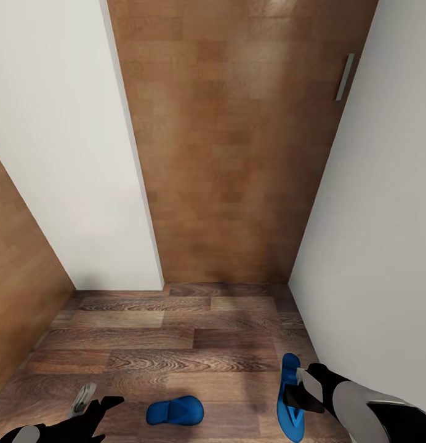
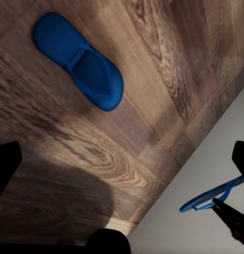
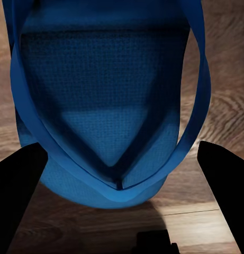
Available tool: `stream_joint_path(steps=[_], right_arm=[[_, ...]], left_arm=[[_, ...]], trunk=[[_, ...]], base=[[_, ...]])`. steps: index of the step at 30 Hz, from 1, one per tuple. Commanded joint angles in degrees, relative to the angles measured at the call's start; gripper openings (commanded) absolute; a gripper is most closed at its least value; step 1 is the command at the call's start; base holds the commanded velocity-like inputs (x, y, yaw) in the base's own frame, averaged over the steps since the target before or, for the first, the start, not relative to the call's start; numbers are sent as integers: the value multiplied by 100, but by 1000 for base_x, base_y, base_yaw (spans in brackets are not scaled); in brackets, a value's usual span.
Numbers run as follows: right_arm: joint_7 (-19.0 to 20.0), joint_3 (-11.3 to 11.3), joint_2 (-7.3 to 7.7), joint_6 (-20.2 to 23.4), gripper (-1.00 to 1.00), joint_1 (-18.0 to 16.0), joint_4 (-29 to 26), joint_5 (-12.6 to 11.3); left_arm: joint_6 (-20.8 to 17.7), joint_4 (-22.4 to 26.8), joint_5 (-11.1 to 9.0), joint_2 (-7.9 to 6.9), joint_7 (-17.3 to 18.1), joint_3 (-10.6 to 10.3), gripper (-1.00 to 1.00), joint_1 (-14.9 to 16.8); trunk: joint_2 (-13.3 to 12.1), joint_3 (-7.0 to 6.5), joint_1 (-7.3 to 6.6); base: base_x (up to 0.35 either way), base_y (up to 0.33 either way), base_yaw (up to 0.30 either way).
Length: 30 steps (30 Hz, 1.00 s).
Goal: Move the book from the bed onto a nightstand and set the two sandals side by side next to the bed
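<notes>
One blue sandal (image 1: 175,411) lies flat on the wood floor, just right of my left gripper (image 1: 102,397). That gripper is open and holds nothing. From the left wrist the same sandal (image 2: 79,61) lies ahead of the spread fingers. The other sandal (image 1: 290,397) is lifted off the floor beside the right wall, and my right gripper (image 1: 302,387) is shut on it. The right wrist view has this sandal (image 3: 111,106) with its straps filling the space between the two fingers. It also hangs edge-on, tilted, in the left wrist view (image 2: 211,198). The book, bed and nightstand are out of view.
I face a narrow nook. A tall brown wooden door (image 1: 237,154) with a grey handle (image 1: 344,77) stands ahead. A white wall (image 1: 373,246) is close on the right, another white wall (image 1: 65,154) on the left, and a wood panel (image 1: 16,295) at far left.
</notes>
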<state>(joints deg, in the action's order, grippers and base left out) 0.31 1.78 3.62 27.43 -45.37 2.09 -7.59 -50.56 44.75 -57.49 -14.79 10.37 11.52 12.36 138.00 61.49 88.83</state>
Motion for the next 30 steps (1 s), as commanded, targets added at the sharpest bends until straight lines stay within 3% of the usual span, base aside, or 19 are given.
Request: stream_joint_path(steps=[1,15,23,30], right_arm=[[4,14,1,3,-100,-6,10,-28],[-5,15,9,-8,-100,-6,3,-37],[1,15,-2,-32,-100,-6,-6,-77],[3,8,-9,-35,-100,-6,-7,-87]], left_arm=[[-28,-1,38,2,39,19,100,3],[100,3,19,8,35,52,100,3],[635,-1,36,43,4,403,100,3],[687,-3,-14,79,23,464,100,3]], trunk=[[2,5,-1],[2,5,-1],[2,5,-1],[2,5,-1]], base=[[0,0,0],[0,0,0],[0,0,0],[0,0,0]])
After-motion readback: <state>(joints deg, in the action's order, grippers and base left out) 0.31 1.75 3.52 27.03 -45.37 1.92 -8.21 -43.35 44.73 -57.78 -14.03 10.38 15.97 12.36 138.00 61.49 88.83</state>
